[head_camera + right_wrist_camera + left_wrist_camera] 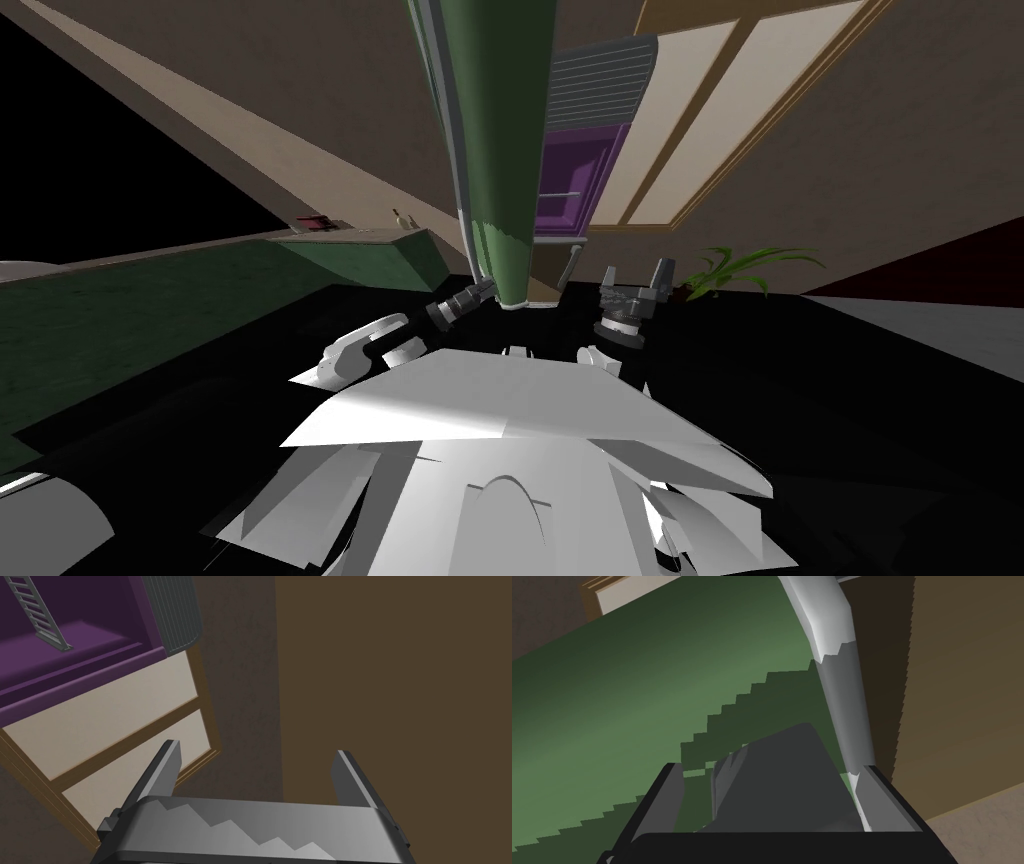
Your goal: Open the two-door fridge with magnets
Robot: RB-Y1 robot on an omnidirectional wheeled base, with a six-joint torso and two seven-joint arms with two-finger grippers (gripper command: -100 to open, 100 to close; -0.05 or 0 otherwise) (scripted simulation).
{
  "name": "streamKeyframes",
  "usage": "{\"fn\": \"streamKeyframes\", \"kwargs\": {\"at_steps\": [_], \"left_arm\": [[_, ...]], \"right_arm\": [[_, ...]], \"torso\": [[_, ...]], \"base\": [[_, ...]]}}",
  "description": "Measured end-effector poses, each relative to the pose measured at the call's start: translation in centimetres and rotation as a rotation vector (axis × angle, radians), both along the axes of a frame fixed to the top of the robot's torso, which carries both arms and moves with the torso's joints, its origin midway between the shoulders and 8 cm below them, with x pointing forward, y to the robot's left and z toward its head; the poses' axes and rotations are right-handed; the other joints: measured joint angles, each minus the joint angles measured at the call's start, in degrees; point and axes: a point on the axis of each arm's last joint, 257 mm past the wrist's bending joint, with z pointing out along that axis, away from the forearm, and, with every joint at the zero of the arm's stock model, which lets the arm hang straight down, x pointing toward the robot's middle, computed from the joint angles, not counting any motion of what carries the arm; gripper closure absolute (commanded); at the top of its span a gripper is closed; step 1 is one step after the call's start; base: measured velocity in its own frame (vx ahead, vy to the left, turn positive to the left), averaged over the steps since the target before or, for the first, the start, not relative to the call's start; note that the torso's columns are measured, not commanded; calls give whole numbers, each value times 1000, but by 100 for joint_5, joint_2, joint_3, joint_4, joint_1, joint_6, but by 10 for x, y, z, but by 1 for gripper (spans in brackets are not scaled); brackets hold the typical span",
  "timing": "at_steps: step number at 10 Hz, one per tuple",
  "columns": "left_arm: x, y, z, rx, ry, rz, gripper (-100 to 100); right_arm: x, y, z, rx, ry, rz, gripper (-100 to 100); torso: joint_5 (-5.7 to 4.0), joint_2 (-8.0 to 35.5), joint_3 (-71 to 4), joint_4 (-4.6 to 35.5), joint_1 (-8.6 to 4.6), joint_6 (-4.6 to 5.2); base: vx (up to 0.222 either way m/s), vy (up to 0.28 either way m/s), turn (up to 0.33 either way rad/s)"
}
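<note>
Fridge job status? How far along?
Done: one green door stands swung out, with the purple inside showing. In hand: the left end effector, open, sits around the lower end of the grey handle. The right end effector hangs open and free. Left: perhaps a wider swing; I can't make out a second door.

Off to my left there's a table [385, 258] with green sides and a tan top. Two small bits sit on it near the far end, apart from each other: a red thing [316, 222] and a little pale thing [402, 217]. Can't tell what either one is. Inside the fridge [500, 130], a grey ladder-like rack [42, 611] lies level across the purple space. A leafy green plant [745, 268] sits low on the right, and I can't make out its base.
</note>
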Motion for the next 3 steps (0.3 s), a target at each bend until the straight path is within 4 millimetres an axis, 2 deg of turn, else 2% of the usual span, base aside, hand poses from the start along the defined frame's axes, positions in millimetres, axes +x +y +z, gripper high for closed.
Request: {"fn": "streamKeyframes", "kwargs": {"at_steps": [3], "left_arm": [[0, 1, -1, 1, 3, 2, 0]], "right_arm": [[0, 0, 0, 0, 0, 0, 0]], "torso": [[6, -4, 2, -9, 6, 0]], "base": [[0, 0, 0]]}}
